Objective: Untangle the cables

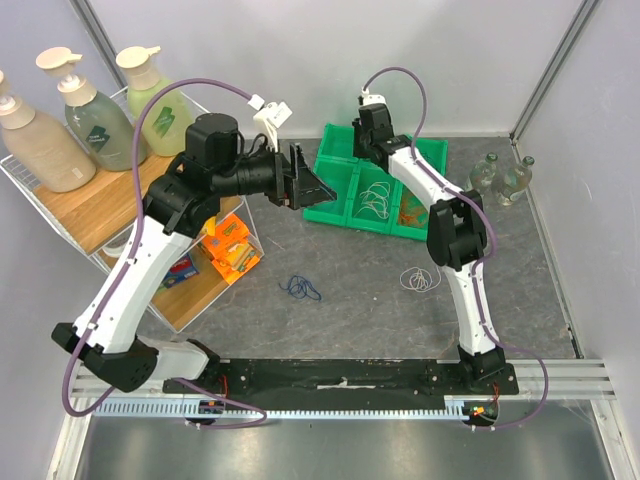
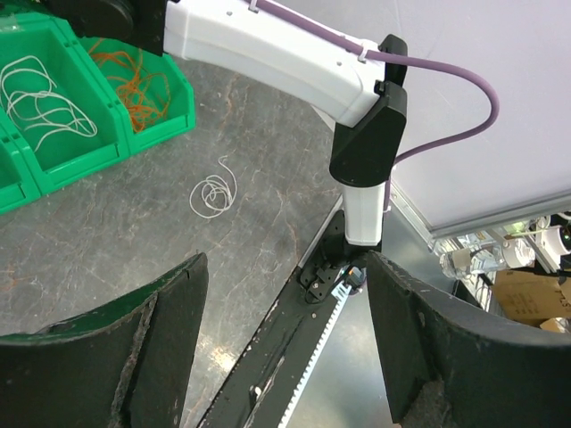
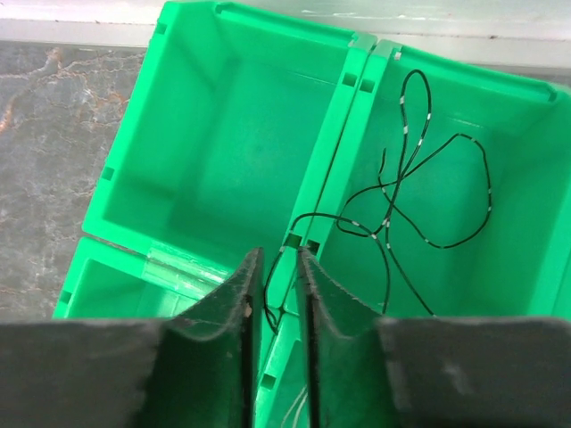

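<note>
Hovering over a dividing wall of the green tray (image 3: 343,116), the right gripper (image 3: 278,259) holds its jaws a narrow slit apart, a strand of the black cable (image 3: 401,205) running down between them; whether they pinch it I cannot tell. Just beyond, that cable loops in the compartment to its right. The left gripper (image 2: 285,263) gapes empty, a white cable (image 2: 212,192) on the table (image 2: 107,241) ahead.

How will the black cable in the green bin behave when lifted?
The black cable is probably floppy: it lies in loose, crossing loops. Likely very light, being so thin. It may snag, since it drapes over the bin wall.
</note>
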Available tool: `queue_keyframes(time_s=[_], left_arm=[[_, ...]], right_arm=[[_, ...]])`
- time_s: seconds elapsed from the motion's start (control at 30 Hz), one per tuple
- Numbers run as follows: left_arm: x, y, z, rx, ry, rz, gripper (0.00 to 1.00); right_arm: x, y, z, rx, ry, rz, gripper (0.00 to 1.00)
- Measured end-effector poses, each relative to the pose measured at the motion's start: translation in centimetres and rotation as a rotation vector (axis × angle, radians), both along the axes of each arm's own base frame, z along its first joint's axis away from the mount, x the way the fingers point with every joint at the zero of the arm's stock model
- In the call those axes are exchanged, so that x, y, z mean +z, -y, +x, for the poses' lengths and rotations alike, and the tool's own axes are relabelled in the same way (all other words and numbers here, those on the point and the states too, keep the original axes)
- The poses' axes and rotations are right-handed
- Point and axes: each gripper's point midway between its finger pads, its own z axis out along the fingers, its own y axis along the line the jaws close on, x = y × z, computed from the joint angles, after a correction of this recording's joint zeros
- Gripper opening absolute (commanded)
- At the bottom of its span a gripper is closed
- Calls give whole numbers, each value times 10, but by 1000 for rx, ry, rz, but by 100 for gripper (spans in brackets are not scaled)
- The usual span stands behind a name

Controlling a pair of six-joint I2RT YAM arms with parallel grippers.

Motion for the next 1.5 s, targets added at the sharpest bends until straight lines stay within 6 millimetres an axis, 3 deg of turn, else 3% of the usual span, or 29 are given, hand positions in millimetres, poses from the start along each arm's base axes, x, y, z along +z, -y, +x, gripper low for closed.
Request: queue_keyframes(time_s=[0.17,0.4,0.57,0.63,0.77,0.83,0.9,1.03,1.17,1.23,1.37,1.4,1.43,1.5], left_arm=[[-6,1,2,0,-21,13,78],[-9,0,1,-1,-29,23,78],[-11,0,0,-2,-39,29,77],[-12,0,0,-1,-40,30,77],[-19,-1,-1,-1,-59,41,77],[-26,-2,-3,0,-77,52,76],[-31,-3,-4,0,-92,62,75],[-34,-3,-5,1,-108,66,75],[-36,1,-6,-14,-141,56,73],[-39,5,-6,-32,-169,53,73],[-52,15,-1,-54,-228,61,73],[-56,18,0,-59,-245,63,73],[-59,20,1,-62,-259,65,73],[-62,26,0,-80,-280,62,73]], right_arm=[[0,9,4,-14,-2,7,0],[5,51,24,-68,26,-22,0],[-4,73,42,-93,43,-54,0],[-15,76,44,-94,29,-70,13],[-35,73,40,-82,-11,-89,26],[-39,73,36,-78,-34,-100,39],[-34,71,35,-80,-33,-102,58],[-1,72,37,-93,4,-97,82],[44,87,5,-133,-1,-107,93],[70,96,-26,-149,-2,-94,95],[113,117,-110,-174,6,-47,95],[117,126,-146,-181,2,-23,95],[116,130,-160,-186,-9,-21,94],[106,139,-207,-189,-28,9,91]])
